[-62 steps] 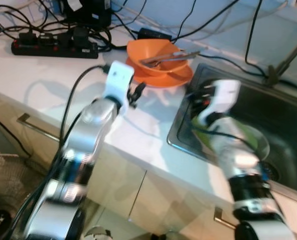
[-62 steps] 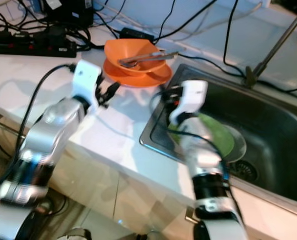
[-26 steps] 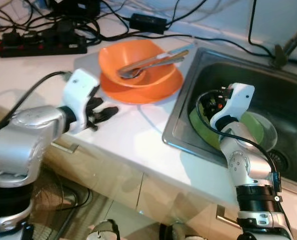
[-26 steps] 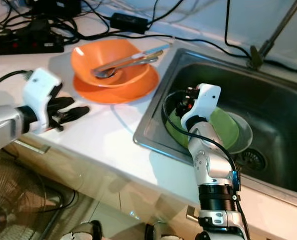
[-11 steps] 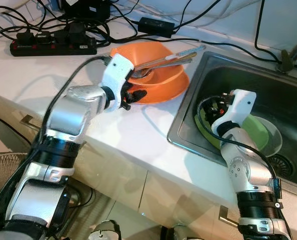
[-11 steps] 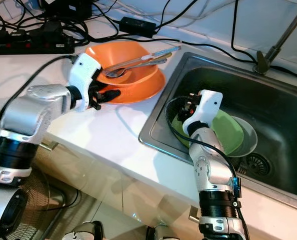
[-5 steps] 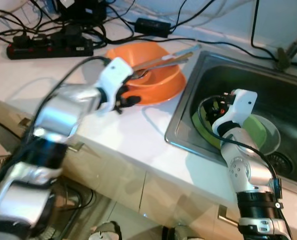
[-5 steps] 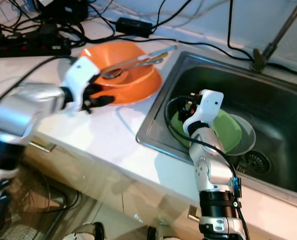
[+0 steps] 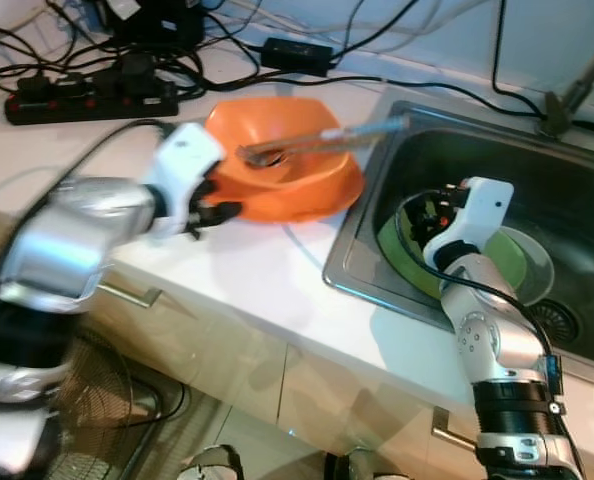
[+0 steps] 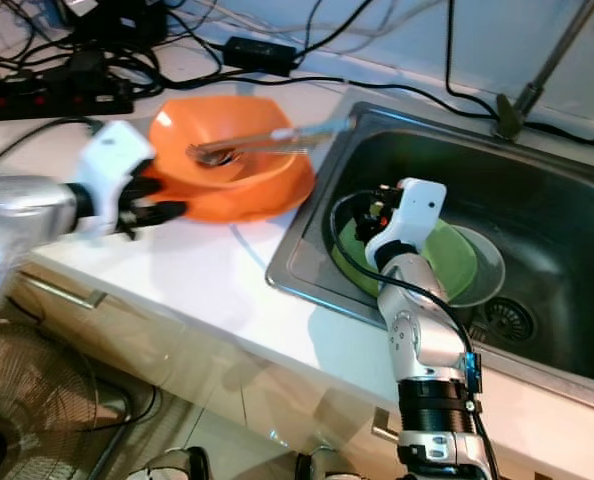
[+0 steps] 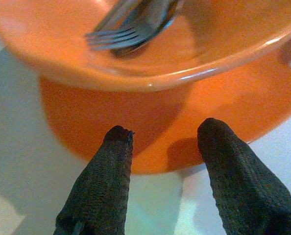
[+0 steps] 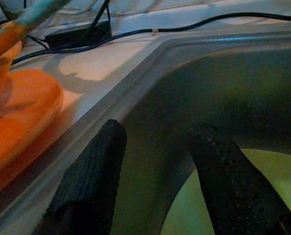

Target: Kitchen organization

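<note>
Left arm [image 9: 77,230] motion-blurred; green plate [image 10: 447,262] half hidden behind right arm [image 10: 417,320].

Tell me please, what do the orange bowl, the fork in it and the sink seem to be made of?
The orange bowl looks like plastic or glazed ceramic: smooth, evenly coloured, with a glossy highlight along its rim. The fork seems to be bare metal, grey and reflective. The sink appears to be stainless steel, with a dull brushed grey sheen.

White countertop [image 9: 247,280]: orange plate [image 9: 322,200], power strip [image 9: 87,103].
</note>
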You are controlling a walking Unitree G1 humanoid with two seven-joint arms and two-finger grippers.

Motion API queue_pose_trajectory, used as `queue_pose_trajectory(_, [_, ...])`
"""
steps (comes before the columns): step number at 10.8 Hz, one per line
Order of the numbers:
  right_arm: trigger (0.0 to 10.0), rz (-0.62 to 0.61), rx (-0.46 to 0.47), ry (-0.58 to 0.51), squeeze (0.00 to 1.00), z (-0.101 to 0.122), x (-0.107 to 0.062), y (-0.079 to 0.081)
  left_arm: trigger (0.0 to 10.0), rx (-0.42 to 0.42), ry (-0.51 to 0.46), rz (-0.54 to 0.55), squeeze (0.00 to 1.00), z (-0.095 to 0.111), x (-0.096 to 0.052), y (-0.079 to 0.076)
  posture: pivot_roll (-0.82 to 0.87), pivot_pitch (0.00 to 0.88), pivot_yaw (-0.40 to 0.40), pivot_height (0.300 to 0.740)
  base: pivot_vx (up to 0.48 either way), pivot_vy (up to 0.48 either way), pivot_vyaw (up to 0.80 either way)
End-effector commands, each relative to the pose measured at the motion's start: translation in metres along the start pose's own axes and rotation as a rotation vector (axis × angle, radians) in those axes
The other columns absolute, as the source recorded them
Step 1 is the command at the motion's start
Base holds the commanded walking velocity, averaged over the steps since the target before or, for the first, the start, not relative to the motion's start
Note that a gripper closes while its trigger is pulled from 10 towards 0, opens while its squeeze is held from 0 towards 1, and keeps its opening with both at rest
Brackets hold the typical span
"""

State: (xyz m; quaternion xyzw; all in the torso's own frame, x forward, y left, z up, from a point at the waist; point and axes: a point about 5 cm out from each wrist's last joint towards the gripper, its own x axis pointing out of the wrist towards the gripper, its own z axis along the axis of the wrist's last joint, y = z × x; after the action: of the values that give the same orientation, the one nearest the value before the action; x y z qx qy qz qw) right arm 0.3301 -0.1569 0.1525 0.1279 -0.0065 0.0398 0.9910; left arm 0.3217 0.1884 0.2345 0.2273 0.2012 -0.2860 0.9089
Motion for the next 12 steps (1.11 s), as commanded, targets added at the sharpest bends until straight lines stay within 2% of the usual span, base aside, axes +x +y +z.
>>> queue_pose_trajectory(1, [10.0,0.007,0.003,-0.012,0.0,0.003,0.002,0.0,10.0,-0.054,0.12,-0.009,0.0,-0.025,0.002,0.0,0.06,0.119,-0.062,0.74,0.0,0.0,0.0])
queue_pose_trajectory(3, [10.0,0.01,0.0,-0.009,0.0,0.003,0.003,0.0,10.0,-0.049,0.15,0.044,0.0,-0.032,-0.01,0.012,0.06,0.12,-0.066,0.74,0.0,0.0,0.0])
queue_pose_trajectory(6, [10.0,0.014,-0.001,-0.009,0.0,0.003,0.004,0.0,10.0,-0.041,0.121,0.071,0.0,-0.028,-0.011,0.012,0.06,0.114,-0.071,0.74,0.0,0.0,0.0])
queue_pose_trajectory(7, [10.0,0.006,-0.004,-0.017,0.0,0.005,0.005,-0.002,10.0,-0.033,-0.005,0.201,0.0,-0.014,-0.007,0.014,0.06,0.113,-0.07,0.74,0.0,0.0,0.0])
queue_pose_trajectory(8, [10.0,-0.004,-0.005,-0.023,0.0,0.006,0.005,-0.003,10.0,-0.05,-0.001,0.239,0.0,-0.017,-0.008,0.014,0.05,0.1,-0.066,0.74,0.0,0.0,0.0])
queue_pose_trajectory(9, [10.0,-0.03,-0.004,-0.025,0.0,0.006,0.006,-0.009,10.0,-0.094,0.031,0.339,0.0,-0.032,-0.015,0.019,0.06,0.099,-0.076,0.74,0.0,0.0,0.0])
queue_pose_trajectory(11, [10.0,-0.054,-0.002,-0.027,0.0,0.007,0.009,-0.014,10.0,-0.147,-0.021,0.493,0.0,-0.036,-0.029,0.031,0.07,0.099,-0.097,0.74,0.0,0.0,0.0])
queue_pose_trajectory(12, [10.0,-0.064,-0.002,-0.028,0.0,0.008,0.012,-0.014,10.0,-0.115,-0.148,0.642,0.0,-0.026,-0.039,0.039,0.07,0.095,-0.112,0.74,0.0,0.0,0.0])
